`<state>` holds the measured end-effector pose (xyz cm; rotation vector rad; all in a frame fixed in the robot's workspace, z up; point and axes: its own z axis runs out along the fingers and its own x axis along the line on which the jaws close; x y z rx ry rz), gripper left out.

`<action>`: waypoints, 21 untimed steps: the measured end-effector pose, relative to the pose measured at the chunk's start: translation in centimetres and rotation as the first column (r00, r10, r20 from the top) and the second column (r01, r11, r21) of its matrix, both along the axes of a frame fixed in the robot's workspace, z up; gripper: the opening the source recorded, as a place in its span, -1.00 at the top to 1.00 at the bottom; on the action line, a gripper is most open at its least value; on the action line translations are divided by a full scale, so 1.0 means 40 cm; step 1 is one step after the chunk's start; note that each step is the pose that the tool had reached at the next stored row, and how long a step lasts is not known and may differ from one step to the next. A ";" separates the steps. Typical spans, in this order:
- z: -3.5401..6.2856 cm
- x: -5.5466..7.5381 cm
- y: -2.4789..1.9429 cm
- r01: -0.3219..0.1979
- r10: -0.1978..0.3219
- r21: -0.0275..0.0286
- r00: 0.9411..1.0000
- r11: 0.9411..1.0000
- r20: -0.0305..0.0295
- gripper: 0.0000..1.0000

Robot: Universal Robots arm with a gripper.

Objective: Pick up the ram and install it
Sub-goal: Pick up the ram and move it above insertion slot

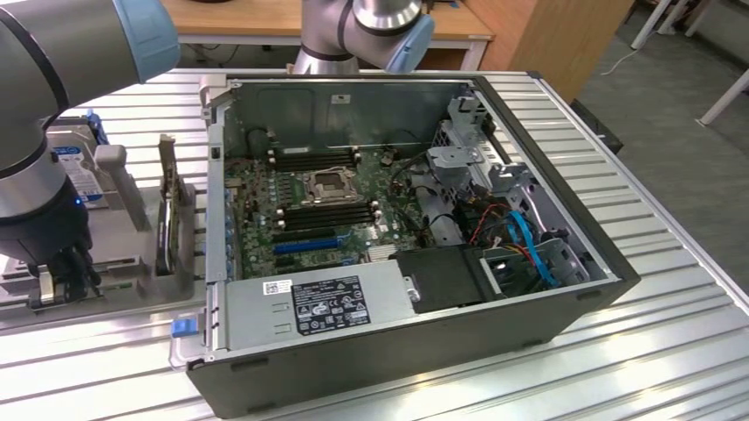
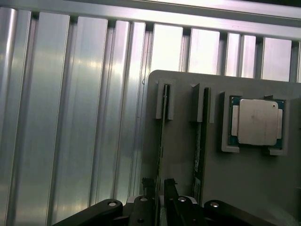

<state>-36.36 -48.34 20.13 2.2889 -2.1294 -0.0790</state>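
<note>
**The gripper sits over a ram stick in its holder**

The wrist view looks straight down. The gripper has its two fingers a little apart. One finger is on each side of the ram. I can see gaps, so they are not squeezing it. The ram stands on its thin edge in a gray holder. Its far end sits in a small raised slot. A second stick stands just beside the gripper, lined up the same way. Past that stick, farther from the gripper, lies a square silver chip in its own pocket. On the gripper's other side is the shiny ridged metal table.

The exterior view shows more of the worktable instead. The gripper is low over the holder. From here the ram is too hard to pick out.

The arm is thick and gray with blue caps. It bends up high and comes straight down to the gripper.

An open computer case lies well apart from the gripper. Inside is the green motherboard with black memory slots. The case's metal side wall stands between the gripper and the slots. There are wires and a black box in the case too.
</note>
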 end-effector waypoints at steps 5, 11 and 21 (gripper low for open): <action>0.000 0.000 0.000 0.000 0.000 0.000 1.000 1.000 0.000 0.55; 0.000 0.000 0.000 0.000 0.000 0.000 1.000 1.000 0.000 0.55; 0.000 0.000 0.000 0.000 0.000 0.000 1.000 1.000 0.000 0.76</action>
